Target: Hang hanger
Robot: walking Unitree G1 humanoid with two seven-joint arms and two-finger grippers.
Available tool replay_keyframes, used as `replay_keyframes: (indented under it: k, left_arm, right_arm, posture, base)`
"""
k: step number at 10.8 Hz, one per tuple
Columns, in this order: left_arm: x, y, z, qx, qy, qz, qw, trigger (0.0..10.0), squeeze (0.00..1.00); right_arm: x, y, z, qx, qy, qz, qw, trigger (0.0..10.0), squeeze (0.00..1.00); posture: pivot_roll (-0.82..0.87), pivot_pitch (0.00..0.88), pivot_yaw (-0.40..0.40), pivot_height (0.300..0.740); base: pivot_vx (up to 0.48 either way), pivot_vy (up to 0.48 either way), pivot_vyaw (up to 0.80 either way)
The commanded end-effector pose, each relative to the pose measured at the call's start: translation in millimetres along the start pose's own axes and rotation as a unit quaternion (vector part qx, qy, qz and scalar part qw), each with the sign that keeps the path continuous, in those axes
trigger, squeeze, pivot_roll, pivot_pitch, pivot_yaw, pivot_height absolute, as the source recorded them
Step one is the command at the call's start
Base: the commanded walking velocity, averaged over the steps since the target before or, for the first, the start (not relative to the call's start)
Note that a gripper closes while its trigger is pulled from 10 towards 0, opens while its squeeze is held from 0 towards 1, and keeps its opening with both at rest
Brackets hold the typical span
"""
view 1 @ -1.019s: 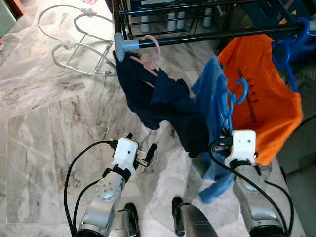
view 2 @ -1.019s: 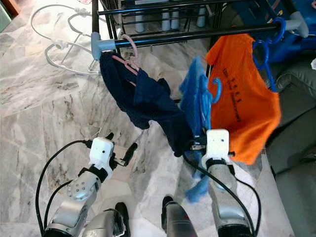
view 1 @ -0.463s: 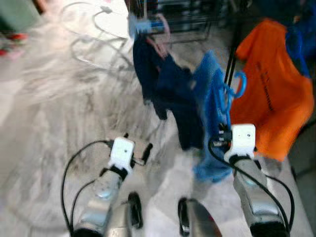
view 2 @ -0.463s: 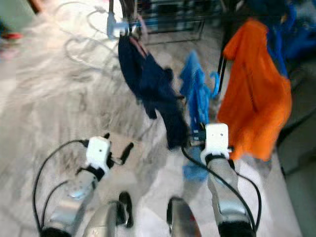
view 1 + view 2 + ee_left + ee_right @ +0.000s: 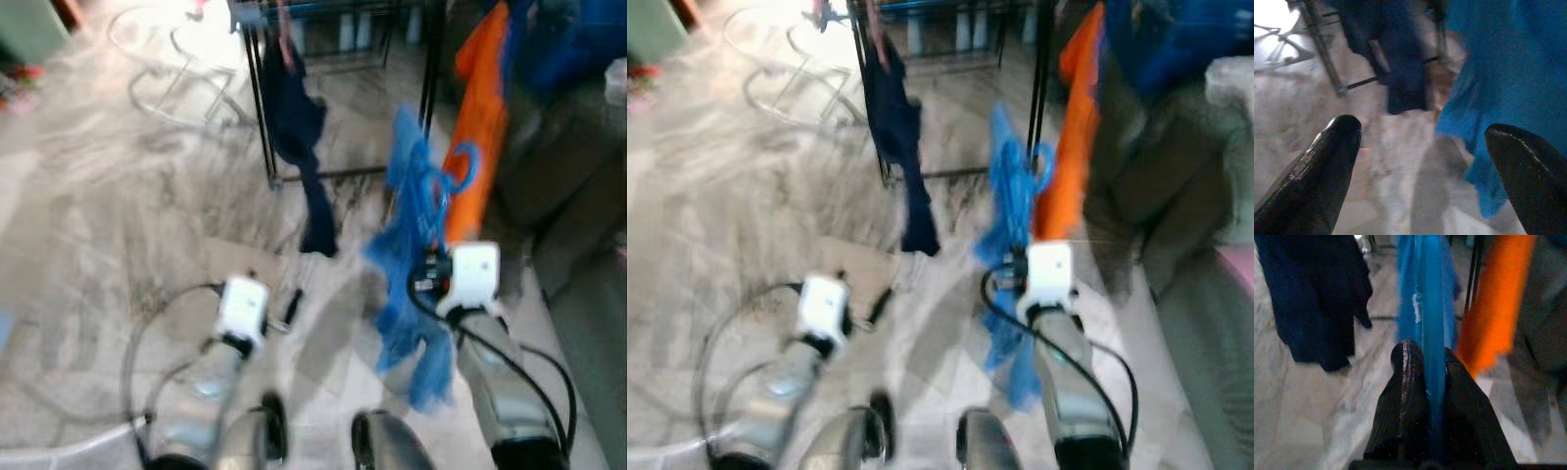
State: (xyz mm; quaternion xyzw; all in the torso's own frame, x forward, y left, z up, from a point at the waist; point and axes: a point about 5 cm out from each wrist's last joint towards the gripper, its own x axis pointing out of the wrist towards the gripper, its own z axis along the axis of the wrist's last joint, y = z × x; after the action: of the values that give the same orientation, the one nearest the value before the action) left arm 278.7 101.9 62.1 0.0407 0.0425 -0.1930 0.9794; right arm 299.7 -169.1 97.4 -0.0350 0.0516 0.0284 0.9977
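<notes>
The right gripper (image 5: 1422,382), clamped on the blue hanger (image 5: 456,176), had swung round beside the drying rack (image 5: 257,98), unhung; the left gripper (image 5: 1420,161) stayed open, empty.

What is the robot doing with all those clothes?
The robot is hanging up laundry. Its right tool is pinched shut on a blue hanger with a blue garment on it, held up in front of a black drying rack. A dark navy garment and an orange shirt already hang there. Its left tool is open with nothing in it. The blue hanger is not on the rack yet.
</notes>
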Motion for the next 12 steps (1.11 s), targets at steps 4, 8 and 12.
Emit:
replay_keyframes:
  k: [4,8,12]
  left_arm:
    - [5.3,3.9,-6.1,0.009,0.009,0.022,1.0,10.0,0.0]
    - [16.1,8.2,-11.1,0.008,0.019,0.064,0.998,10.0,0.0]
    - [34.5,11.4,4.2,0.017,-0.006,0.097,0.995,10.0,0.0]
  right_arm:
    - [4.6,28.3,-7.8,-0.046,-0.006,0.051,0.998,10.0,0.0]
    - [13.5,35.8,-11.3,-0.054,0.005,0.103,0.993,10.0,0.0]
    - [19.2,40.3,-6.5,-0.052,-0.013,0.112,0.992,10.0,0.0]
  posture:
    - [-0.15,0.168,0.021,0.74]
    - [-0.16,0.117,0.007,0.74]
    - [-0.18,0.093,-0.011,0.74]
  base:
    - [-0.15,0.0,0.0]
    - [0.0,0.0,0.0]
    - [0.0,0.0,0.0]
